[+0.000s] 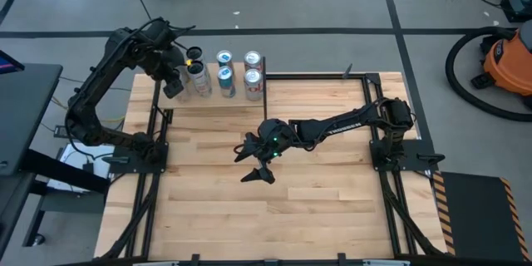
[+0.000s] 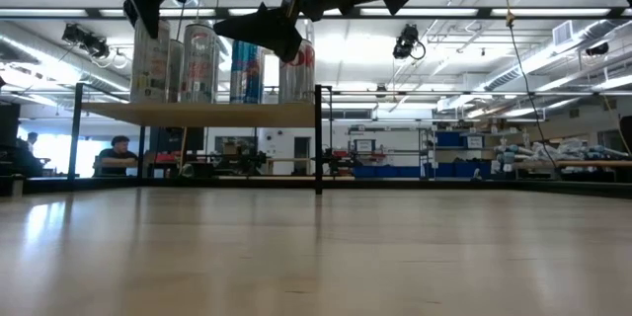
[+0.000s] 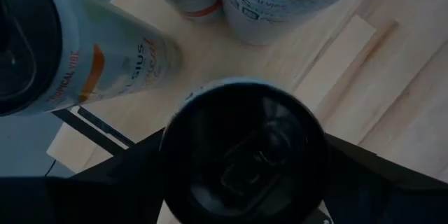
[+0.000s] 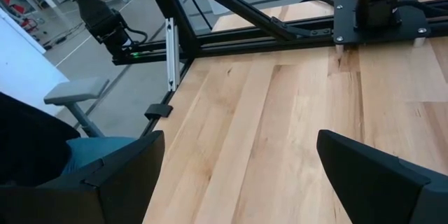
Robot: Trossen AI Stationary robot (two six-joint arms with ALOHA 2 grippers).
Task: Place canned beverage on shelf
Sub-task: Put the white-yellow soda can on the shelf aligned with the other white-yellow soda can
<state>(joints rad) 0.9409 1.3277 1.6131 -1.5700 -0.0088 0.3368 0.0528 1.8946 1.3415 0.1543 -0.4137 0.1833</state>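
The shelf (image 1: 212, 100) (image 2: 197, 114) stands raised over the table's far left part, and several cans (image 1: 226, 79) (image 2: 247, 69) stand upright on it. My left gripper (image 1: 174, 83) (image 3: 245, 182) points down over the shelf's left end. Its fingers (image 3: 119, 182) stand on either side of a dark-topped can (image 3: 245, 154) (image 2: 150, 59), which stands upright with its base on the shelf. My right gripper (image 1: 253, 162) (image 4: 238, 175) hangs open over the middle of the table, holding nothing. My left gripper comes at the dark-topped can from above, one finger on each side of its upper part (image 3: 168, 147). The can's wide top hides the place where finger and wall meet, so I cannot tell whether they touch. The can stands upright on the shelf.
Bare planked tabletop (image 1: 274, 208) lies near and right of the shelf. The shelf's black corner post (image 2: 317, 138) rises from the table. An orange vacuum (image 1: 507, 62) sits on the floor at the far right. A person (image 2: 118, 153) sits in the room behind.
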